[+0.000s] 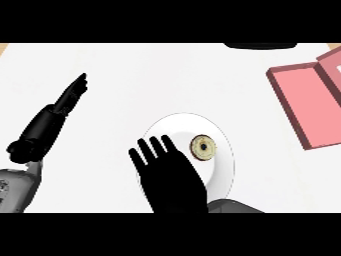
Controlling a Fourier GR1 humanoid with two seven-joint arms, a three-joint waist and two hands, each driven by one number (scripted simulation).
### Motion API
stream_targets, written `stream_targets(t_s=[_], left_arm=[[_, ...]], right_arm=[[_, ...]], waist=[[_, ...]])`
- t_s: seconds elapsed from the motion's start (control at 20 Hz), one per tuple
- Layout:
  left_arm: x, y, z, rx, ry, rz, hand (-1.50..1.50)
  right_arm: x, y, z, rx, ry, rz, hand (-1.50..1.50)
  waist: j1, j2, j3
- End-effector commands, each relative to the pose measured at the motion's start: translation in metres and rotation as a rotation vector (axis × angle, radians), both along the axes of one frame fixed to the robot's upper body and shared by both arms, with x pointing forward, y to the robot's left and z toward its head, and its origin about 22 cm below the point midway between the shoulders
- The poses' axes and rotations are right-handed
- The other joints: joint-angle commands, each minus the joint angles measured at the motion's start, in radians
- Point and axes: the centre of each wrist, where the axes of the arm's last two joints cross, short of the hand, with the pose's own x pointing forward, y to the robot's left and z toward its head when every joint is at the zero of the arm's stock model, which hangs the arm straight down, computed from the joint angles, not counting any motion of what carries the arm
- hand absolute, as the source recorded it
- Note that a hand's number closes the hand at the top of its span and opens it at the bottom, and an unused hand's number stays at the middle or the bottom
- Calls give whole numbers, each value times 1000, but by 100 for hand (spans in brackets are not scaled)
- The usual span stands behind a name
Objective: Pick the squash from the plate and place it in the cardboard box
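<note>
Right robot hand (169, 177) spread flat over white round plate (221, 165), beside small yellowish round squash (203, 147).
Holding nothing, poised for pickup; pink open cardboard box (317, 107) waiting well apart on white table (151, 80).

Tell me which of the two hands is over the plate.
The right hand: its straight fingers reach over the white plate beside the squash. The left hand stretches across bare counter further left, away from the plate.

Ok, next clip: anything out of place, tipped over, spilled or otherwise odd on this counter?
Nothing is spilled or tipped. The squash lies on the white plate, with the right hand open just left of it, fingers straight. One mismatch: the task says cardboard box, but the only box is a pink box, open at the right edge. The left hand rests open at left.
</note>
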Motion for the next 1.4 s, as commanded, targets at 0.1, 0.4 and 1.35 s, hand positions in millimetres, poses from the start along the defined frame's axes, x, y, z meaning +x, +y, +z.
stream_targets(t_s=[0.1,0.4,1.35], left_arm=[[-5,0,-6,-6,-7,-1,0],[-10,-12,-6,3,-8,4,0],[-11,3,-3,-6,1,-6,0]], right_arm=[[11,20,-7,-81,-5,-51,-150],[11,14,-34,-101,-32,-62,-150],[38,-14,-77,-137,-5,-93,-150]], waist=[[3,0,0],[1,0,0],[1,0,0]])
